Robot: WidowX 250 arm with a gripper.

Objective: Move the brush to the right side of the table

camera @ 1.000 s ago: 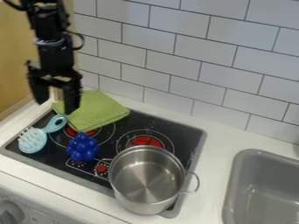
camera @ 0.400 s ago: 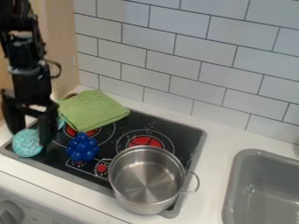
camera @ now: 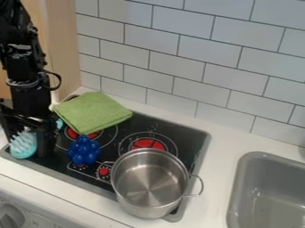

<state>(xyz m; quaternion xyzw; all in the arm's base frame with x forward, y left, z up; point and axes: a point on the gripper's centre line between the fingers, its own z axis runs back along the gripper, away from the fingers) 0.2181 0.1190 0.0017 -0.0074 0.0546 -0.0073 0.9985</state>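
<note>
Lowered: one black two-finger gripper [camera: 26, 148], which stood widely parted astride the head of one light-blue, pale-bristled brush [camera: 23, 150], itself nudged toward the left corner of the black stovetop [camera: 191, 134], seemingly ungripped, its rightward transfer outstanding.

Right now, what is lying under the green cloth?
The green cloth lies partly on the black stove. Part of a red burner shows at the cloth's near edge; the rest under the cloth is covered, so I cannot tell.
</note>
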